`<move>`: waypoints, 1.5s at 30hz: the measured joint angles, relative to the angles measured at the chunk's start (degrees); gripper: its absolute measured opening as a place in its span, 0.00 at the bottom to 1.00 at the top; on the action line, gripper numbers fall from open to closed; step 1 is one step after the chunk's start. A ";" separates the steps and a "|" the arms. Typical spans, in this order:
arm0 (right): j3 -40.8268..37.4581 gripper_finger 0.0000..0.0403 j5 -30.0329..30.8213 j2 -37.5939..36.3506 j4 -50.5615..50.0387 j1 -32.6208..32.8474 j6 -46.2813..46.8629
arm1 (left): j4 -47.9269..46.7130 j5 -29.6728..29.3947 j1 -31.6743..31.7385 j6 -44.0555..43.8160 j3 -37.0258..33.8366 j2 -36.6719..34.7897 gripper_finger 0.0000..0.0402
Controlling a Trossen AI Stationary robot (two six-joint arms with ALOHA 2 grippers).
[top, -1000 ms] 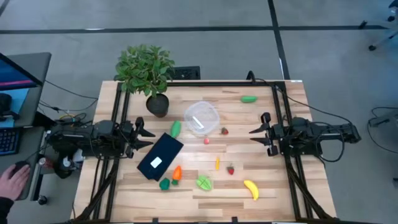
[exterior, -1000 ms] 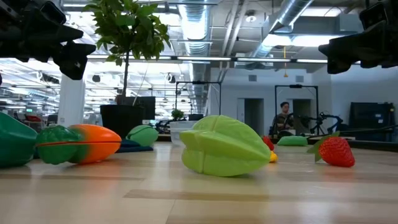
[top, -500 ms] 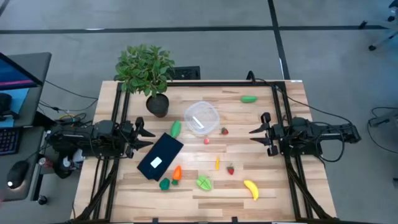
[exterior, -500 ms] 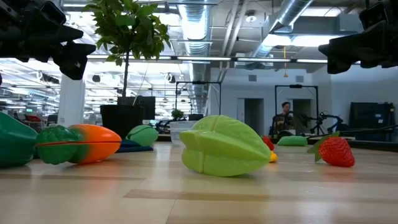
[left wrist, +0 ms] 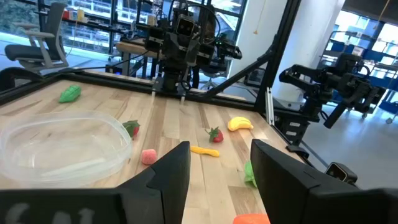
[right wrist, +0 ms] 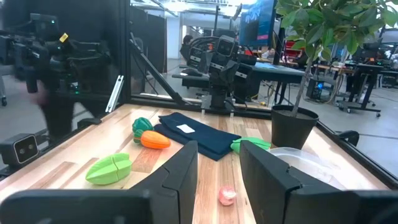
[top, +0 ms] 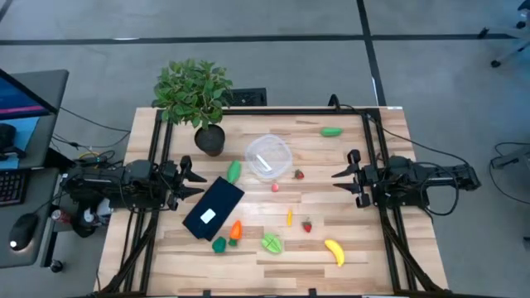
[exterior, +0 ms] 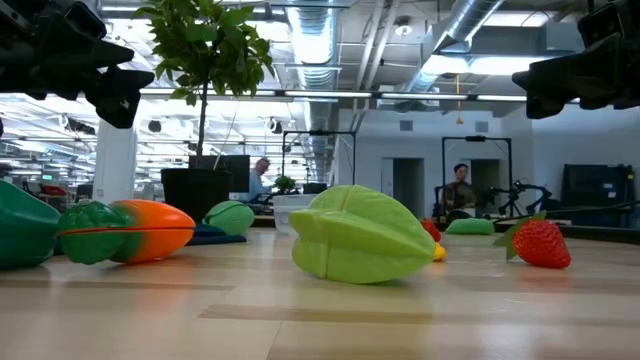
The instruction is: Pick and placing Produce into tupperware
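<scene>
Left gripper (top: 189, 175), right gripper (top: 346, 178) at table (top: 364, 240) edges, fingers spread, empty; tupperware (top: 268, 157) between.

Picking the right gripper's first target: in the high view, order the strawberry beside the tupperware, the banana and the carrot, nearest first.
From the right gripper:
1. Strawberry, beside the tupperware.
2. Banana, near the table's front edge.
3. Carrot, farthest, by the dark rectangle.
</scene>
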 joint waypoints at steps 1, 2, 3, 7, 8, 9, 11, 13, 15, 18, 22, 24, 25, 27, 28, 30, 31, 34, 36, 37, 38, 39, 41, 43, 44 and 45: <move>0.00 0.28 0.01 0.02 -0.02 0.01 0.00 | -0.01 0.00 -0.01 0.00 0.01 0.00 0.40; 0.00 0.28 0.02 0.02 -0.01 0.01 0.00 | -0.02 0.00 -0.02 0.00 0.01 0.01 0.40; 0.00 0.28 0.02 0.02 -0.02 0.00 0.00 | -0.02 0.00 0.00 0.00 0.00 0.00 0.40; 0.00 0.28 0.02 0.02 -0.02 0.02 0.00 | -0.01 0.00 -0.02 0.00 0.00 0.01 0.40; 0.00 0.28 0.02 0.00 -0.01 0.00 0.00 | -0.02 0.00 -0.01 0.01 0.01 -0.01 0.40; 0.00 0.28 0.02 0.00 0.00 0.02 0.00 | -0.01 0.00 -0.01 0.00 0.00 -0.01 0.40; 0.00 0.28 0.02 0.00 -0.01 0.01 0.00 | -0.01 0.00 -0.01 0.00 0.01 -0.01 0.40; 0.00 0.28 0.02 0.02 0.00 0.02 0.00 | 0.00 0.00 -0.01 0.00 0.00 0.01 0.40; 0.00 0.28 0.00 0.00 -0.01 0.02 0.00 | 0.00 0.00 -0.01 0.00 0.02 -0.01 0.40; 0.00 0.28 0.01 0.00 0.00 0.01 0.00 | -0.01 0.00 -0.02 0.00 0.00 -0.01 0.40; 0.00 0.28 0.02 0.01 -0.01 0.01 0.00 | 0.00 0.00 -0.01 0.00 0.00 -0.01 0.40; 0.00 0.28 0.01 0.01 -0.01 0.00 0.00 | 0.00 0.00 -0.01 0.00 0.02 -0.01 0.40; 0.00 0.28 0.02 0.00 -0.01 0.00 0.00 | -0.02 0.00 0.00 0.00 0.00 -0.01 0.40; 0.00 0.28 0.02 0.00 -0.02 0.01 0.00 | -0.02 0.00 0.00 0.00 0.01 0.00 0.40; 0.00 0.28 0.02 0.01 -0.01 0.00 0.00 | 0.00 0.00 -0.01 0.01 0.01 0.01 0.40; 0.00 0.28 0.00 0.00 0.00 0.00 0.00 | -0.02 0.00 -0.01 0.00 0.00 0.00 0.40; 0.00 0.28 0.01 0.00 -0.01 0.01 0.00 | -0.02 0.00 -0.01 0.01 0.00 0.00 0.40; 0.00 0.28 0.01 0.00 -0.01 0.02 0.00 | 0.00 0.00 0.00 0.00 0.00 -0.01 0.40; 0.00 0.28 0.02 0.01 -0.02 0.02 0.00 | 0.00 0.00 -0.02 0.00 0.00 0.01 0.40; 0.00 0.28 0.01 0.02 -0.01 0.01 0.00 | 0.07 0.00 0.00 -0.35 0.00 0.01 0.40; 0.00 0.28 0.02 0.01 -0.01 0.02 0.00 | 0.22 0.00 0.00 -1.06 0.00 -0.01 0.40; 0.00 0.28 0.01 0.01 -0.01 0.02 0.00 | 0.48 -0.01 -0.01 -2.38 -0.03 -0.01 0.40; 0.00 0.28 0.00 0.00 -0.02 0.00 0.00 | 0.99 0.00 0.00 -6.88 -0.11 -0.01 0.40; 0.00 0.28 0.02 0.01 -0.02 0.02 0.00 | 1.12 -0.09 -0.02 -11.93 -0.13 -0.01 0.40; 0.00 0.28 0.01 0.02 0.00 0.01 0.00 | 1.12 -0.68 -0.02 -13.98 -0.13 0.01 0.40; 0.00 0.28 0.00 0.02 -0.02 0.02 0.00 | 1.08 -1.54 0.00 -15.91 -0.15 -0.01 0.40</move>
